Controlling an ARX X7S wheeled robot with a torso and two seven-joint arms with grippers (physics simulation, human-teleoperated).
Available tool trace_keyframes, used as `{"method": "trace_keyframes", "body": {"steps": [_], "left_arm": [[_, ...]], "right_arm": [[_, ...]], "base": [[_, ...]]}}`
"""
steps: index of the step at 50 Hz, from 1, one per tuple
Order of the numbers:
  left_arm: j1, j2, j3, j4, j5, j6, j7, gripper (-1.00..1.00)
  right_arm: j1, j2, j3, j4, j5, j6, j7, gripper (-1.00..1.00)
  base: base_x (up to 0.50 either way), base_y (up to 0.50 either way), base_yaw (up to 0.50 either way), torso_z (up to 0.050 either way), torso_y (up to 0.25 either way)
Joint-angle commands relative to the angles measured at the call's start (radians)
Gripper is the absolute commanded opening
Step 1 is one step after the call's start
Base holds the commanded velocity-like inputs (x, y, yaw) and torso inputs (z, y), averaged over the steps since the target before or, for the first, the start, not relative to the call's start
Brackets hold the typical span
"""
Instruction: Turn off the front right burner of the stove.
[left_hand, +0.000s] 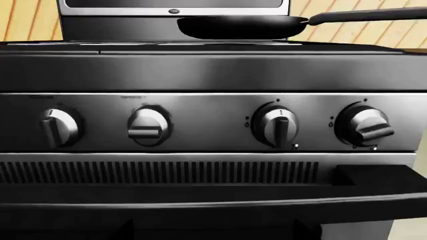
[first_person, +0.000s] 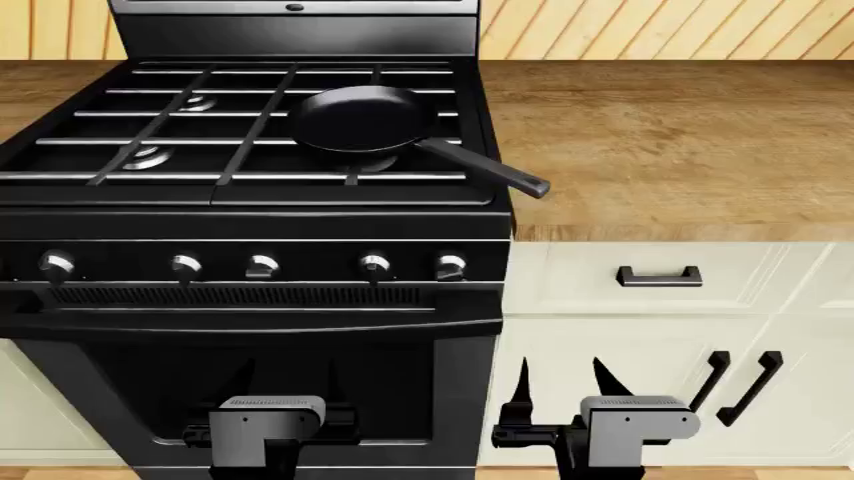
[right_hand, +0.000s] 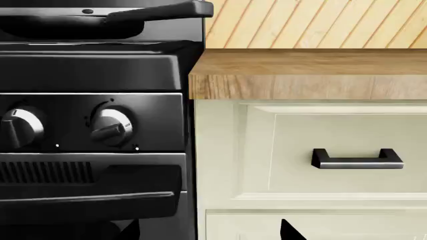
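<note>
Head view, far left: the stove (first_person: 254, 260) fills the left part of the frame, black grates on top, its knob row running left to right across the front. The left gripper (first_person: 284, 385) hangs low before the oven door, fingers spread apart, holding nothing. The frying pan (first_person: 363, 118) sits over the front right burner (first_person: 378, 161), which barely peeks out beneath it; the handle's long axis points toward the robot and rightward. The rightmost knob (first_person: 450, 267) sits turned off vertical. The right gripper (first_person: 563, 382) hovers before the cream cabinets (first_person: 641, 330), jaws parted, empty.
</note>
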Motion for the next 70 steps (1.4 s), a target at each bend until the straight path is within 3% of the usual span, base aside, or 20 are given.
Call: {"method": "trace_keyframes", "body": {"steps": [1, 42, 58, 70], "left_arm": [[-0.008, -0.019, 0.012, -0.013, -0.022, 0.006, -0.011, 1.0], [0.008, -0.099, 0.09, 0.025, -0.077, 0.004, -0.073, 1.0], [-0.005, -0.114, 0.108, 0.012, -0.095, 0.007, -0.089, 1.0], [-0.008, -0.126, 0.117, 0.014, -0.107, 0.006, -0.099, 1.0]], "right_arm": [[-0.011, 0.013, -0.025, -0.014, 0.002, 0.018, 0.034, 1.0], [0.01, 0.088, -0.109, 0.025, 0.102, 0.037, 0.09, 1.0], [0.019, 0.102, -0.126, 0.04, 0.126, 0.027, 0.109, 1.0], [0.012, 0.11, -0.139, 0.042, 0.139, 0.019, 0.122, 1.0]], "base": [[0.0, 0.0, 0.0, 0.0, 0.0], [0.0, 0.0, 0.0, 0.0, 0.0], [0.0, 0.46, 0.0, 0.0, 0.0], [0.0, 0.07, 0.0, 0.0, 0.0]]}}
